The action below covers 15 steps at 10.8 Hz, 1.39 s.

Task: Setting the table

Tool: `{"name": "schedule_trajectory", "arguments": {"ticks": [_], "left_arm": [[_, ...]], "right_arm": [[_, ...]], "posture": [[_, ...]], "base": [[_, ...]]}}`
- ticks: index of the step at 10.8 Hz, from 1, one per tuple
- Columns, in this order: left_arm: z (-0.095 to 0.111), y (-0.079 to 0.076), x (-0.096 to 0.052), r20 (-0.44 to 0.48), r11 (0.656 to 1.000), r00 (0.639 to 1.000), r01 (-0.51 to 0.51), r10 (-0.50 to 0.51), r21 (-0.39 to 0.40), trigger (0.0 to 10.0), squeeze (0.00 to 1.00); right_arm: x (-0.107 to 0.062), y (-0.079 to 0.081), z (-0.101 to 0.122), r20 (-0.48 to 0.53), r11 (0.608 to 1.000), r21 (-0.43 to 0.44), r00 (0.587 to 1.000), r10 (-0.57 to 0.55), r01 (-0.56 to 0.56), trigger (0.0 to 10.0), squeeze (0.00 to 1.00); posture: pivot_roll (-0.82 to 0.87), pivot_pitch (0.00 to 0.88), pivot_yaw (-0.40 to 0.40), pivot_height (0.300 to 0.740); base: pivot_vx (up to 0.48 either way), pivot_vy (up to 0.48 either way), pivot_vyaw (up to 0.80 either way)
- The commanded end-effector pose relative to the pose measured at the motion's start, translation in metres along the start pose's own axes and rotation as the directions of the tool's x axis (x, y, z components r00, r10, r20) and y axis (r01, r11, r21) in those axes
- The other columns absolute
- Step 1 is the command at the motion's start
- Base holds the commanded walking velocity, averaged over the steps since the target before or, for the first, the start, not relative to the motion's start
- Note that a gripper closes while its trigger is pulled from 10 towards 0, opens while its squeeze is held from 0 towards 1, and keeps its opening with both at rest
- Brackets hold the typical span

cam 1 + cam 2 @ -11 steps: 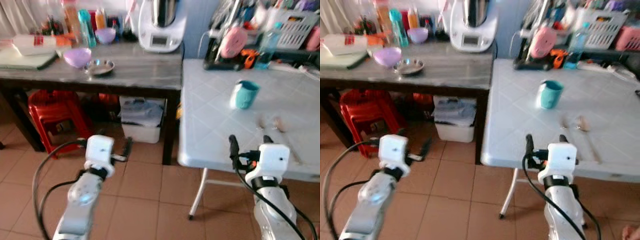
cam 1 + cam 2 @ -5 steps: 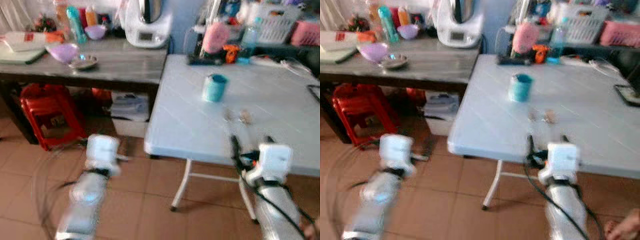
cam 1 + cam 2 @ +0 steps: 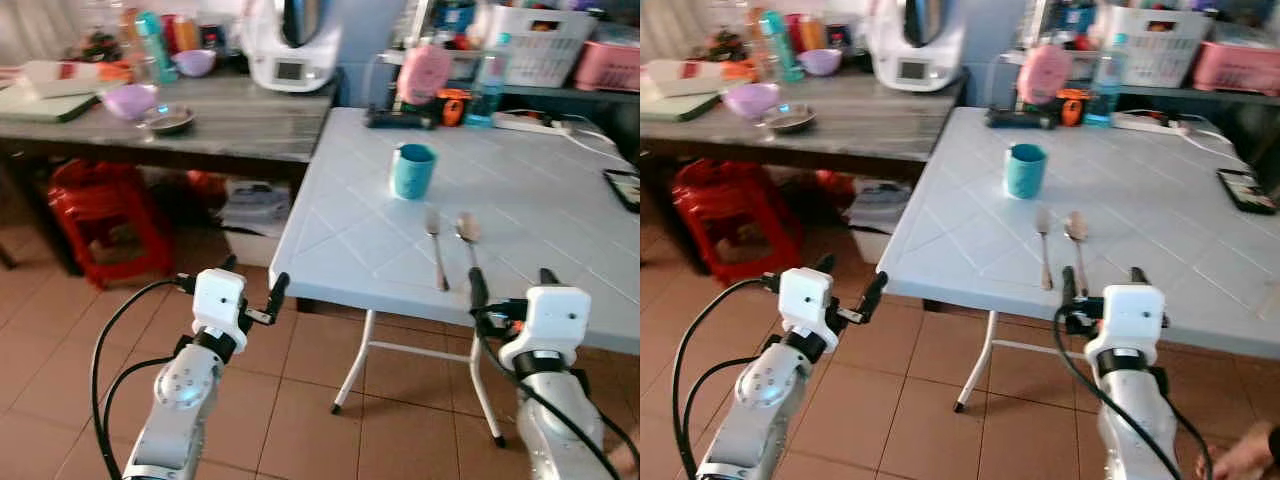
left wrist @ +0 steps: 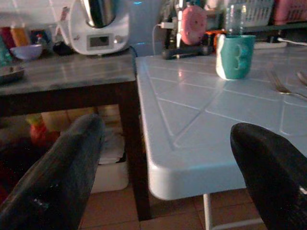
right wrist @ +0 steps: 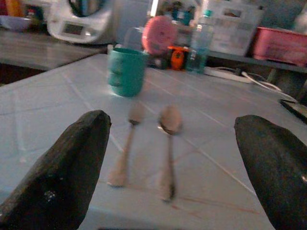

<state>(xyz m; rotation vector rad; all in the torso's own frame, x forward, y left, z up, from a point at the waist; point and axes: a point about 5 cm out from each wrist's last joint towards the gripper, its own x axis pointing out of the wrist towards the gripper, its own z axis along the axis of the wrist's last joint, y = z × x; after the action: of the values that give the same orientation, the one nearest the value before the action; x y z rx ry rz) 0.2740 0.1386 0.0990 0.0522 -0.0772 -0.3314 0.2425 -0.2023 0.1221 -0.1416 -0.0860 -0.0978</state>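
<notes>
On the white table [image 3: 560, 210], near its front edge, a fork [image 3: 434, 243] and a spoon [image 3: 467, 237] lie side by side, handles toward the robot, with a teal cup [image 3: 412, 171] standing a little behind them. Just short of that edge hangs the right gripper [image 3: 508, 290], fingers spread wide and holding nothing, lined up with the cutlery. Off to the side, over the tiled floor [image 3: 300, 420], the left gripper [image 3: 232, 290] is likewise spread and empty. My guess is the robot is squaring up to the table; next it would need to reach forward over the edge and close on one handle.
</notes>
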Motion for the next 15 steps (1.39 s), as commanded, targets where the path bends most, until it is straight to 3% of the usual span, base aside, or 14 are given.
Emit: {"name": "schedule_trajectory", "arguments": {"ticks": [1, 5, 15], "left_arm": [[0.0044, 0.0033, 0.0001, 0.018, 1.0, 1.0, 0.019, -0.019, -0.011, 10.0, 0.0], [0.0042, -0.0001, -0.001, 0.019, 0.998, 0.999, 0.051, -0.05, -0.03, 10.0, 0.0], [0.0032, -0.0035, -0.0026, 0.014, 0.996, 0.997, 0.076, -0.075, -0.046, 10.0, 0.0]], "right_arm": [[0.0024, 0.0036, -0.0003, 0.003, 1.0, 0.004, 1.0, 0.015, -0.015, 10.0, 0.25], [0.0017, 0.0044, -0.0012, 0.002, 1.0, 0.001, 1.0, 0.018, -0.018, 10.0, 0.25], [0.0007, 0.0066, -0.0035, -0.008, 1.0, 0.015, 1.0, 0.025, -0.025, 10.0, 0.25]], "posture": [[-0.01, 0.0, -0.007, 0.74], [-0.01, 0.0, -0.007, 0.74], [-0.01, 0.0, -0.006, 0.74]], "base": [[0.0, 0.0, 0.0], [0.124, 0.0, 0.0], [0.307, 0.0, -0.08]]}}
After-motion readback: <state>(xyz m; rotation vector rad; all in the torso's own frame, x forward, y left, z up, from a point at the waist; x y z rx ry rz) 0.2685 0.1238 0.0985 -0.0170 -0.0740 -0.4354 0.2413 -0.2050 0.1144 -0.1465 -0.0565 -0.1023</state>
